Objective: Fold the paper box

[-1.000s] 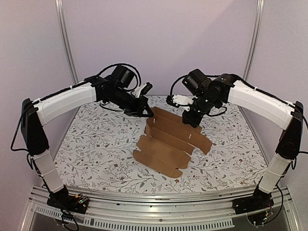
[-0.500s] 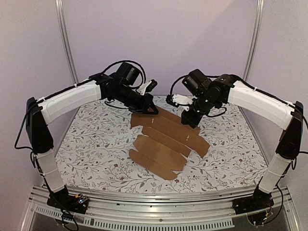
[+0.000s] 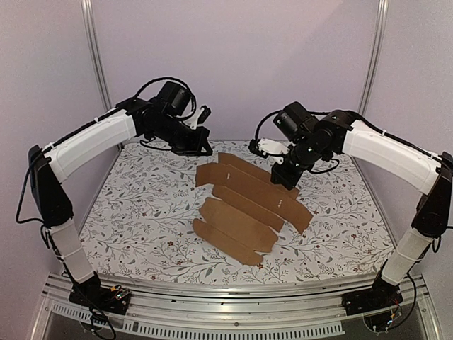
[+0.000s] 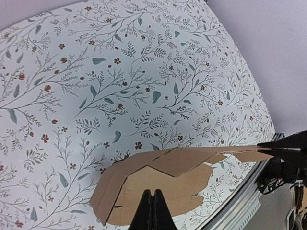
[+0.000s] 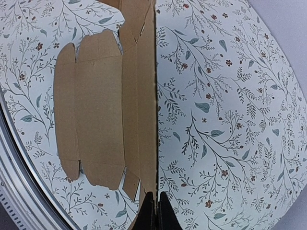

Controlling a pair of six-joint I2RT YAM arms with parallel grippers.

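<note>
Paper box (image 3: 249, 204) still partly raised in folds, back edge held up off table by right gripper. Left gripper (image 3: 205, 149) moved back-left, off the sheet's far-left corner.

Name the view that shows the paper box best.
Top external: the whole paper box shows, partly raised off the tablecloth. The right wrist view shows most of it along one raised edge; the left wrist view shows only one end.

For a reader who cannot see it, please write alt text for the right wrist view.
A brown paper box blank lies partly raised on a floral tablecloth, filling the left half of the view. The right gripper, jaws shut, pinches the blank's right edge at the bottom of the frame.
</note>
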